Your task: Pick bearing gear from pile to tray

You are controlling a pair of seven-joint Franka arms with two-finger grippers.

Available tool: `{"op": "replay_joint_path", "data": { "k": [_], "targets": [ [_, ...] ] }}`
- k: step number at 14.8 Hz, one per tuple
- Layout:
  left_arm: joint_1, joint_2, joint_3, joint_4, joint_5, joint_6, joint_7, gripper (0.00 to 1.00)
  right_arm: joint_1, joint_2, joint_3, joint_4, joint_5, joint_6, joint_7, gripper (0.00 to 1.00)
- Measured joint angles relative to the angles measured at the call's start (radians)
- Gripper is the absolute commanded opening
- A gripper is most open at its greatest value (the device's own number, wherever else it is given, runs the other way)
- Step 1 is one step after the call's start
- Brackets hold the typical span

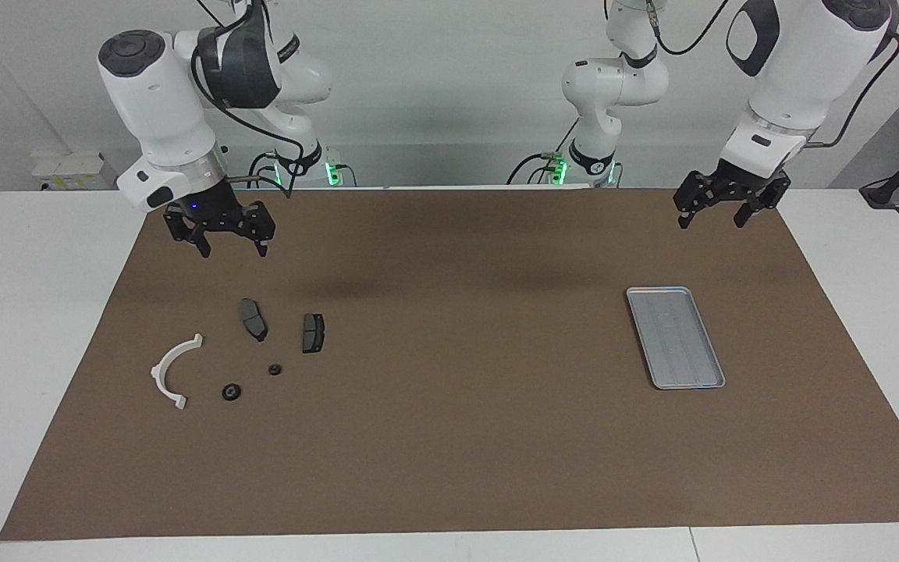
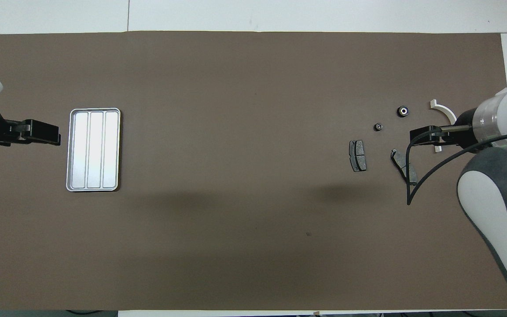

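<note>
The bearing gear is a small black round piece with a pale hole at its centre, lying flat on the brown mat at the right arm's end of the table, just beside the lower tip of the white curved arc. A smaller black round piece of the same ring shape lies near it, a little nearer to the robots. The arc is smooth white plastic, a half ring with small squared tabs at both ends. Nearer to the robots than the round pieces lie two dark grey brake pads, one tilted and tapering to a point, the other a squarer slab with a groove across its matt, grainy face. All of these parts are apart from one another. The tray sits well apart from them at the left arm's end: a shallow silver-grey metal rectangle with rounded corners, a raised rim and lengthwise ridges, its surface shiny in the overhead view. The mat is flat, dull and felt-like, covering most of the white table. The right gripper hangs in the air over the mat near the brake pads, jaws apart and holding nothing. The left gripper hangs over the mat's edge near the tray, jaws also apart and empty.
</note>
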State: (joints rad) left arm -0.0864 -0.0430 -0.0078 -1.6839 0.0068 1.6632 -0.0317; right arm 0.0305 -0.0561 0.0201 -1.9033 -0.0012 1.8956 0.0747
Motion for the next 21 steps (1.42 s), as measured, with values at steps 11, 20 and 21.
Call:
{"op": "replay_joint_path", "data": {
  "k": [11,20,21],
  "targets": [
    [0.000,-0.009,-0.002,-0.030,0.000,0.030,-0.006,1.00,-0.001,0.029,-0.002,-0.024,0.000,0.102,0.000,1.00],
    [0.000,-0.013,-0.003,-0.034,0.000,0.033,-0.007,1.00,-0.033,0.096,-0.003,-0.024,0.000,0.139,0.004,1.00],
    [0.000,-0.013,-0.003,-0.035,0.000,0.034,-0.007,1.00,-0.037,0.109,-0.003,-0.024,-0.001,0.157,0.000,1.00]
  ]
}}
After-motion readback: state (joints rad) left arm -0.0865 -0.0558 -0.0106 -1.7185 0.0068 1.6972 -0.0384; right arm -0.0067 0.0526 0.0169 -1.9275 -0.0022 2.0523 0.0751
